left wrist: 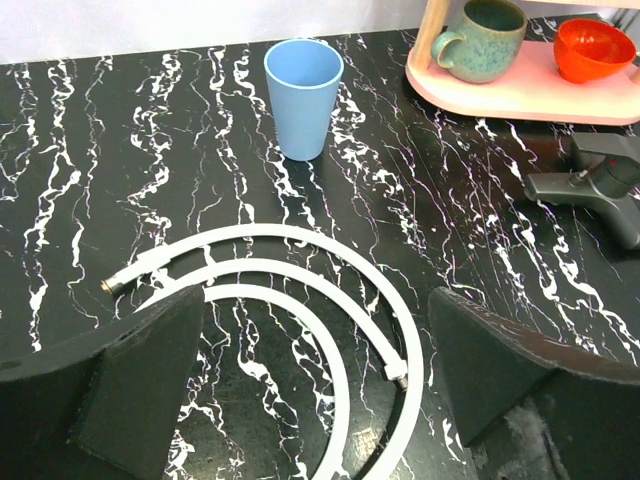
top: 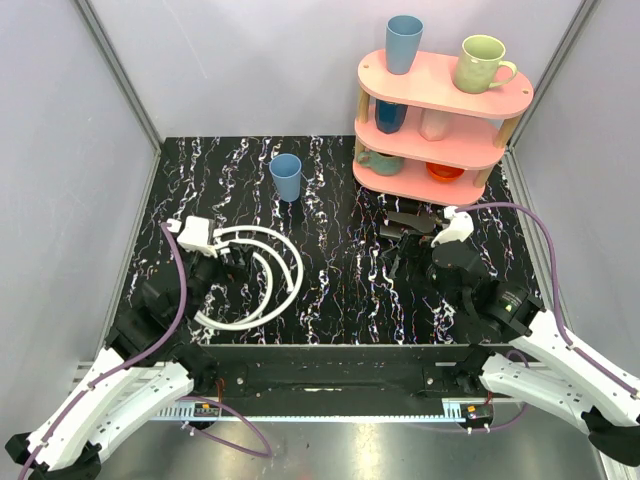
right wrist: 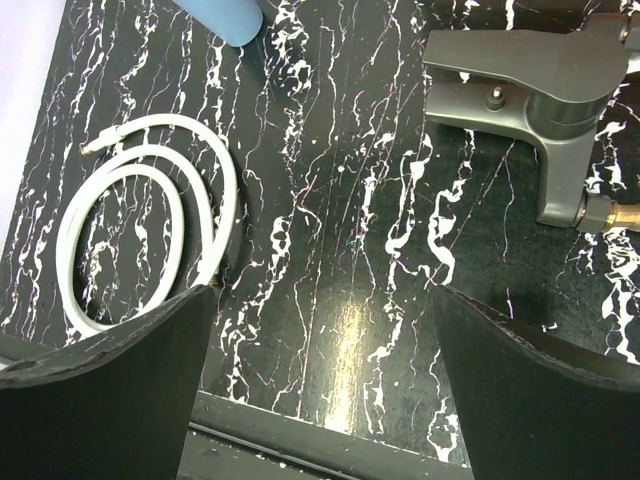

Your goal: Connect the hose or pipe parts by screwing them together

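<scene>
On the left half of the black marbled bench [top: 345, 295], the white hose [left wrist: 290, 231] is lying flat, curling into several nested loops. One end, carrying a small brass fitting [left wrist: 108, 286], is pointing to the left of the coil, and another end with a silver fitting [left wrist: 397, 375] is sitting on the coil's right side, between the turns. The left gripper [left wrist: 315, 330] is hanging low at the near left edge of the coil with its fingers spread wide apart, gripping nothing; the loops are showing in the gap between them, and no finger appears to be touching the hose. A blue cup [left wrist: 303, 95] is standing upright beyond the coil, well apart from it.

On the right half, the right gripper [right wrist: 322, 300] is also standing wide open and empty over bare bench. Ahead of it and to its right, a grey metal tap body [right wrist: 560, 95] is lying on the bench, with a brass fitting [right wrist: 620, 215] sticking out of its lower end. At the back right corner, a pink three-tier shelf [top: 430, 80] is holding cups and bowls.
</scene>
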Available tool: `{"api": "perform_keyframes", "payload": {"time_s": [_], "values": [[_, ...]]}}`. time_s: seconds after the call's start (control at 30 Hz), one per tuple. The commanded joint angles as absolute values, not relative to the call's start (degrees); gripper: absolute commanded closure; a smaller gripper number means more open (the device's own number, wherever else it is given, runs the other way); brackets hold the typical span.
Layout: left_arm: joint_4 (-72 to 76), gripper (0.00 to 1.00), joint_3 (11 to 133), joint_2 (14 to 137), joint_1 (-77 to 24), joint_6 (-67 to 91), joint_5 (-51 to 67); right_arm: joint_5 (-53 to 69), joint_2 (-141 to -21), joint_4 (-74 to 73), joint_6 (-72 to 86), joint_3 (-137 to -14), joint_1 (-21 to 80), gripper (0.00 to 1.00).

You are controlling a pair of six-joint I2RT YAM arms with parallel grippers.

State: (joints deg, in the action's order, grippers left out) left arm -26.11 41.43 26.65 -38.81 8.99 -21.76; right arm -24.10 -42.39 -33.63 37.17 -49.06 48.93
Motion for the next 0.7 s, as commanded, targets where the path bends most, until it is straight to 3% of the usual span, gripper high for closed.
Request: {"api": "perform_keyframes", "payload": {"time_s": [0.0,0.3,0.47,0.67], "values": [[-23.4,0.01,41.3,25.9,-38.8,8.2,-25.7,-29.3,-41.9,-30.8,36.7,-48.5,49.3,0.00],[-26.6,0.01,43.7,30.9,-38.2,10.2,-23.0,-41.4,-46.7,-24.4,34.1,-46.9,49.3,0.00],[-28.9,0.01,45.0,32.2,-38.2,11.2,-26.7,-48.7,-58.5,-18.7,23.6,-52.6,47.1,0.00],[-29.8,0.01,45.4,31.6,-38.1,11.8,-28.1,-34.0,-69.3,-19.5,24.2,-60.8,33.5,0.00]]}}
